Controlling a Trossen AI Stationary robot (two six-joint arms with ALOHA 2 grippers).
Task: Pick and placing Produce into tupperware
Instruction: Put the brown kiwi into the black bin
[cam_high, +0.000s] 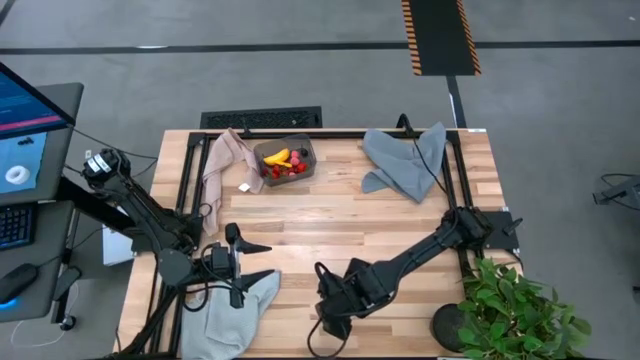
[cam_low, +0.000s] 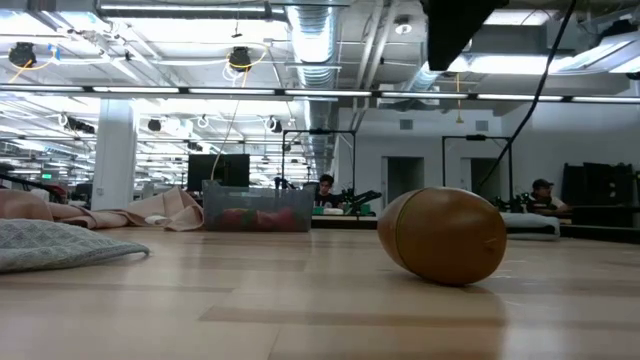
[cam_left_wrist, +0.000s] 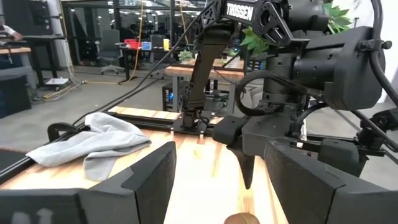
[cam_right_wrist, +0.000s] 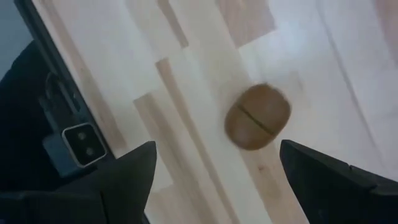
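The tupperware (cam_high: 285, 158) stands at the table's far side with a yellow banana (cam_high: 278, 157) and red strawberries (cam_high: 290, 169) in it; a tiny white piece (cam_high: 244, 187) lies beside it. The brown kiwi (cam_right_wrist: 258, 116) lies on its side on the wood near the table's front, also seen in the low view (cam_low: 445, 235). My right gripper (cam_right_wrist: 216, 149) hangs open above the kiwi, pointing down, and hides it in the high view (cam_high: 325, 298). My left gripper (cam_high: 262, 262) waits open and level at the near left, over a grey cloth.
A beige-pink cloth (cam_high: 222, 165) lies left of the tub, a grey-blue cloth (cam_high: 405, 160) at the far right, another grey cloth (cam_high: 235, 305) at the near left. A potted plant (cam_high: 515, 310) stands at the near right corner. Bare wood fills the middle.
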